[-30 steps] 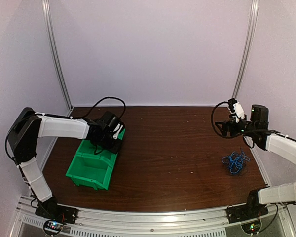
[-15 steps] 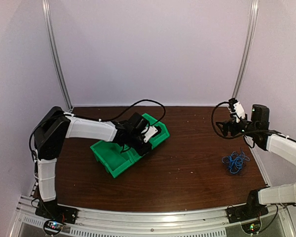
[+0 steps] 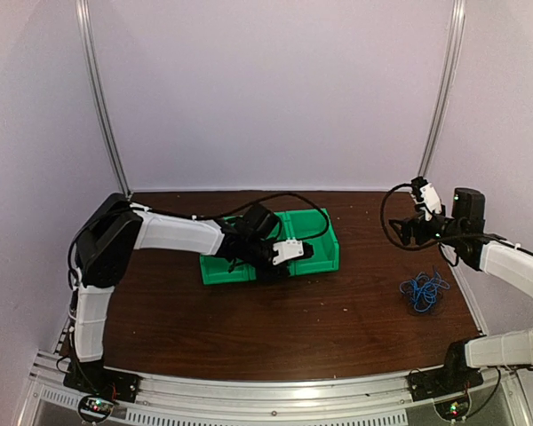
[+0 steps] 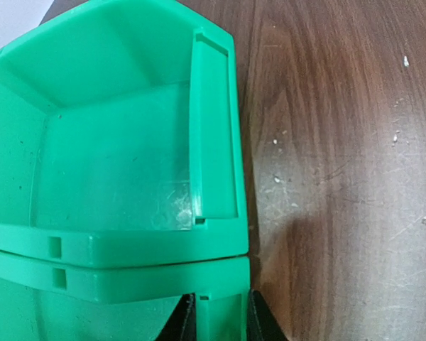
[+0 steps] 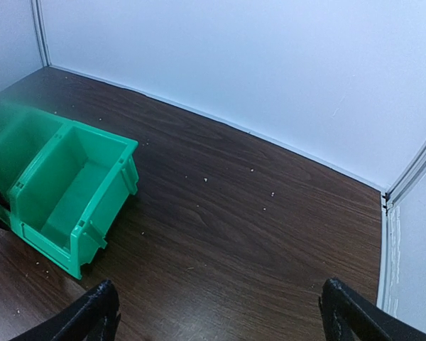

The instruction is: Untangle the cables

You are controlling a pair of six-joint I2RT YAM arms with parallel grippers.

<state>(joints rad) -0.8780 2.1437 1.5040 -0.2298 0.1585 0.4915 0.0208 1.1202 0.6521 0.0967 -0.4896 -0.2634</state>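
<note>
A small tangle of thin blue cable (image 3: 424, 291) lies on the brown table near the right edge; I cannot make out any black wires in it. It is out of both wrist views. My left gripper (image 3: 278, 258) is shut on a side wall of the green double bin (image 3: 313, 238). In the left wrist view its fingers (image 4: 263, 324) stand on either side of the bin's wall (image 4: 214, 312), and both bin compartments look empty. My right gripper (image 3: 407, 232) is open and empty. It hangs above the table, behind the blue tangle, with its jaws wide apart (image 5: 220, 316).
The green bin also shows at the left of the right wrist view (image 5: 64, 192). White walls close the table in behind and at both sides, with metal rails in the corners (image 3: 440, 98). Small crumbs dot the tabletop (image 4: 277, 179).
My left arm has swung the green bin from the table's left side to the middle, turning it as it went. The right arm and the blue tangle have not moved.
</note>
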